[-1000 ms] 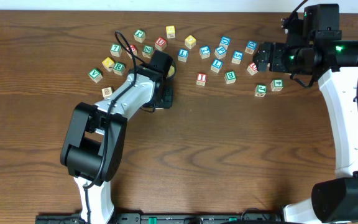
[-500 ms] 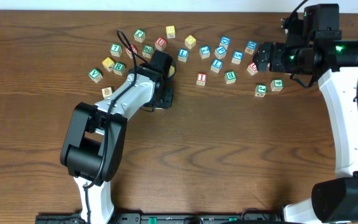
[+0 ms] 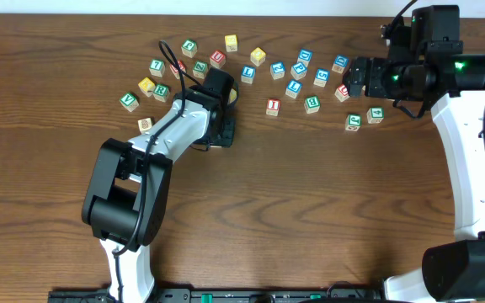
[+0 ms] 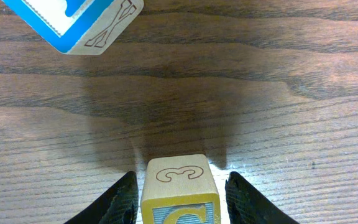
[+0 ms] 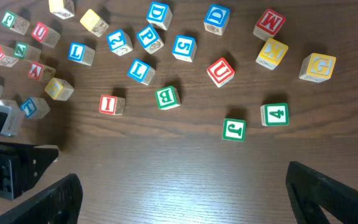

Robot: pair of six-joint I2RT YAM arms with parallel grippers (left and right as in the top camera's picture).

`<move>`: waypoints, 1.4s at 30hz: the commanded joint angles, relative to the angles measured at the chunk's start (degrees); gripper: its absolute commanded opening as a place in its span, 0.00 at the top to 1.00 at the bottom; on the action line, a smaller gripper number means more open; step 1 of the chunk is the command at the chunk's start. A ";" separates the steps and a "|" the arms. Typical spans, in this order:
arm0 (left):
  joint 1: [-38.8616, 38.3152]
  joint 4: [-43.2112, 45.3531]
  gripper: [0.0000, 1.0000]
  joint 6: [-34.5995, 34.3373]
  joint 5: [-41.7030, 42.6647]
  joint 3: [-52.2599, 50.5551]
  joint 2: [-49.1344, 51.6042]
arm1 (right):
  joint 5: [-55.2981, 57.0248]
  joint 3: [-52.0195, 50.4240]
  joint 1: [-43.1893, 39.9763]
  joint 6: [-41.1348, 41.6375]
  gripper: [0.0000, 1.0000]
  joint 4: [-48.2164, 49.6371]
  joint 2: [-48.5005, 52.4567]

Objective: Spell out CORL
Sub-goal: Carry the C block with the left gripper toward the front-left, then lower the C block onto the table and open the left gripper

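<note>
C cube point(image 4: 179, 186) sat on the table point(image 4: 260, 93), "3" face up and yellow C face toward the left wrist cam, right between the left gripper point(image 4: 180, 180) fingers point(image 4: 114, 202). Fingers were apart: one on each side of the cube, a thin gap showing on both sides, so not clamped as far as that view showed. Cube lay square to the jaws, flat faces toward each pad and centred. A cube has no long axis, so only that squareness matters. Judging from this, a straight close would catch it cleanly w/o twisting, and a straight pull-back would clear it. Which one was due I can't tell. Ahead of the fingers and off to the left was a blue cube point(image 4: 73, 22), well apart from the C. Overhead, the C spot was on bare wood at the lower edge of the scatter, mostly hidden by the left arm. R cube point(image 3: 189, 46) lay up-left of it in the scatter, two yellow cubes point(image 3: 258, 55) further up, and two blue L cubes point(image 5: 140, 70) to its right. Right gripper point(image 5: 182, 193) hung over the right end of the scatter w/ jaws spread wide and nothing between them, far from the C. Left arm was clearly the one for the C, while the right looked better placed for an L
</note>
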 commanded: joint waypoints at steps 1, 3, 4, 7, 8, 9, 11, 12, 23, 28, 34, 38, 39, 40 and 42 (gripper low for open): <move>0.11 -0.39 0.54 -0.33 0.50 1.38 0.35 | 0.04 1.03 0.28 -0.20 0.01 0.17 0.13; 0.11 -0.70 0.53 -0.31 2.43 2.64 -0.39 | 0.20 1.03 0.28 -0.20 0.01 0.17 0.13; 0.11 -0.76 0.51 -0.33 3.28 3.26 -0.85 | 0.24 1.03 0.28 -0.20 0.01 0.17 0.13; 0.11 -0.90 0.49 -0.59 4.22 4.72 -2.93 | 0.24 1.03 0.28 -0.20 0.01 0.17 0.13; 0.11 -0.90 0.48 -0.74 4.22 5.11 -3.72 | 0.24 1.03 0.28 -0.20 0.01 0.17 0.13; 0.11 -0.92 0.47 -0.74 4.22 5.46 -4.59 | 0.24 1.03 0.28 -0.22 0.01 0.20 0.13; 0.26 -0.92 0.47 -0.74 4.20 5.70 -6.34 | 0.24 1.03 0.28 -0.22 0.01 0.24 0.13; 0.35 -0.98 0.46 -0.81 4.20 5.70 -7.28 | 0.24 1.03 0.28 -0.20 0.01 0.24 0.13; 6.47 -5.55 0.52 -1.33 3.74 5.68 -16.83 | 0.22 1.03 0.28 -0.20 0.01 0.52 0.13; 6.82 -6.47 0.53 0.83 3.82 3.43 -14.73 | 0.22 1.03 0.28 -0.20 0.01 0.57 0.13; 5.44 -5.99 0.55 3.39 3.06 2.84 -8.33 | 0.22 1.03 0.28 -0.20 0.01 1.01 0.13; 6.69 -5.79 0.71 3.37 -0.35 2.84 -4.70 | 0.22 1.03 0.28 -0.20 0.01 0.66 0.13; 7.23 -5.62 0.74 3.37 -0.37 2.84 -4.17 | 0.22 1.03 0.28 -0.20 0.01 0.57 0.13; 7.80 -5.55 0.76 3.37 -0.33 2.84 -3.76 | 0.22 1.03 0.28 -0.20 0.01 0.55 0.13; 8.85 -5.55 0.81 3.37 -0.33 2.84 -3.32 | 0.22 1.03 0.28 -0.20 0.01 0.57 0.13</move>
